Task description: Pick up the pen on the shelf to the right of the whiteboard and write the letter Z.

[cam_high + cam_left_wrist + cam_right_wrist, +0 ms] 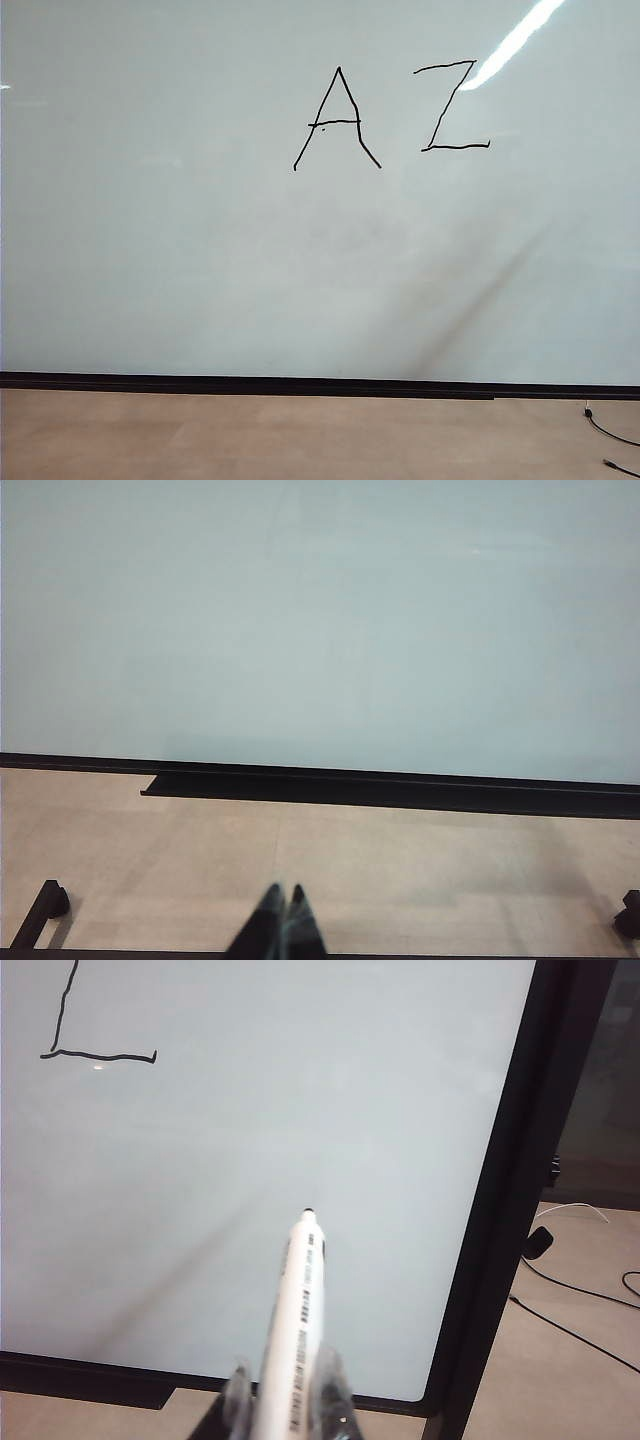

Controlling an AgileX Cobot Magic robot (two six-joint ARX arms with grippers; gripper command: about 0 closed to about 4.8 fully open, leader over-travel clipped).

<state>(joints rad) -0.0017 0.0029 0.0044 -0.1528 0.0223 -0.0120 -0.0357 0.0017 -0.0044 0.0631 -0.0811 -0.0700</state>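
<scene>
The slim whitish-grey pen [297, 1330] points its dark tip at the glossy pale whiteboard [200, 260], apart from it. The thin black letter Z [452, 105] stands beside the A.

The whiteboard [200, 250] stands as a flat wall ahead, bare below and left of the letter A [337, 120] and the letter Z [452, 105]. The left gripper [282, 920], fingertips together, hangs low with open floor [400, 880] before it. The right gripper [285, 1400] clamps the pen [298, 1310], its tip pointing at blank board, apart from it. The dark frame [500, 1210] and cables [580, 1310] crowd the right edge.
</scene>
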